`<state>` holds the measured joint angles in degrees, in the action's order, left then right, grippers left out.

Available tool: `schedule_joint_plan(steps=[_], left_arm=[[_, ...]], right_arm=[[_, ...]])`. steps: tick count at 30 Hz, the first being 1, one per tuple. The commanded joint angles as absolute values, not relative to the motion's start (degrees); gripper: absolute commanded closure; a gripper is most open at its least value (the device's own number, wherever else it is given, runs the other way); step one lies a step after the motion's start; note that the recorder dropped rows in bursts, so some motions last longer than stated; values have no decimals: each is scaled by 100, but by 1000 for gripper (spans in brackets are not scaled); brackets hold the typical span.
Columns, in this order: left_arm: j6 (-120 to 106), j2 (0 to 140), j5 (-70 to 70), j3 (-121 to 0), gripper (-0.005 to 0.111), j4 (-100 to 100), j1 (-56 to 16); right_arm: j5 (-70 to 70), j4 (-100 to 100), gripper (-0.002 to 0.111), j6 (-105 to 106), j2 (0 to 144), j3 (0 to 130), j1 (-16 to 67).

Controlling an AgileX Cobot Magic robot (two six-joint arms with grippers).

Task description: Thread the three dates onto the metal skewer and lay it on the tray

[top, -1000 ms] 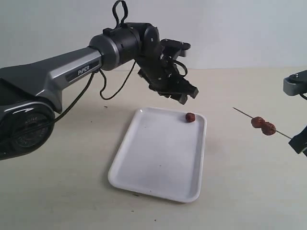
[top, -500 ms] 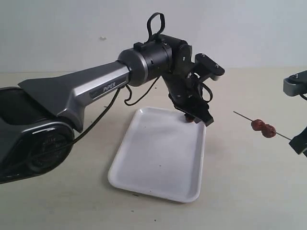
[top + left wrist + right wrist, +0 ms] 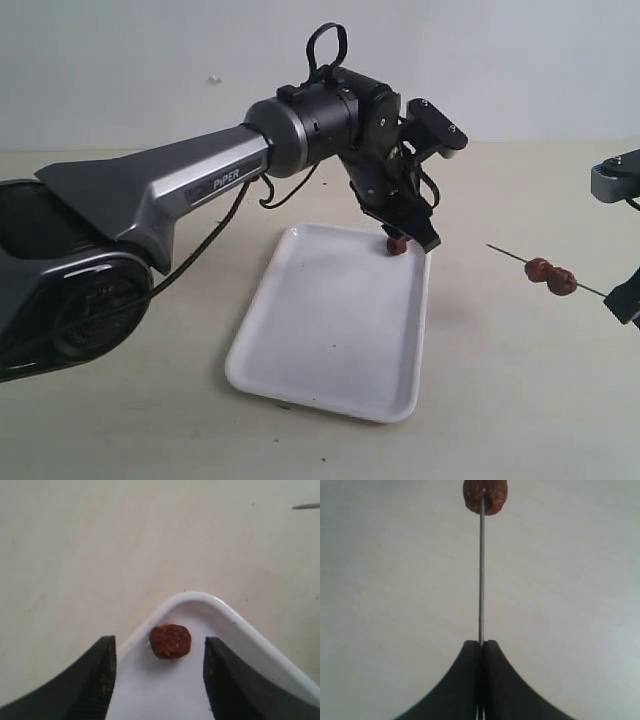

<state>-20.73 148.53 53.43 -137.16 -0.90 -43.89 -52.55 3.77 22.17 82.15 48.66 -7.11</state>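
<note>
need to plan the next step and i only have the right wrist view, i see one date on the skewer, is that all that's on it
Observer: No, two dates sit side by side on the metal skewer; your view looks along it, so one hides the other.
Operator: where's the third one
Observer: The third date lies in a corner of the tray.
Operator: left arm on it
Observer: The left jaws stand open on either side of it, not closed on it yet.
</note>
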Motion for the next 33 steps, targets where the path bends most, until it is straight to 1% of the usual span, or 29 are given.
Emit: schedule_joint_plan(steps=[1, 4, 6, 10, 12, 16, 18, 27, 33], left_arm=[[-2100, 14671, 5525, -13746, 54, -263, -4464], [-2284, 14671, 5700, -13746, 54, -1063, -4615], [-2293, 14671, 5748, -13746, 55, -1152, -4679], [-2207, 14733, 5778, -13746, 63, -1050, -4713], [-2207, 14757, 5778, -13746, 64, -972, -4725], [-2209, 14757, 5690, -13746, 54, -971, -4725], [-2208, 14757, 5690, -13746, 50, -971, -4725], [-2208, 14757, 5711, -13746, 50, -971, -4736], [-2208, 14757, 5711, -13746, 50, -971, -4736]], right_arm=[[-5257, 346, 108, 2242, 8214, 4889, -746], [-5267, 346, 108, 2242, 8214, 4889, -746], [-5279, 346, 108, 2232, 8214, 4889, -746], [-5293, 240, 108, 1930, 8214, 4889, -746], [-5339, 123, 108, 1853, 8214, 4889, -746], [-5440, -42, 108, 1628, 8214, 4889, -746], [-5477, -42, 108, 1617, 8214, 4889, -746], [-5387, 76, 108, 1154, 8146, 4889, -746], [-4856, 138, 108, 881, 7709, 4560, -746]])
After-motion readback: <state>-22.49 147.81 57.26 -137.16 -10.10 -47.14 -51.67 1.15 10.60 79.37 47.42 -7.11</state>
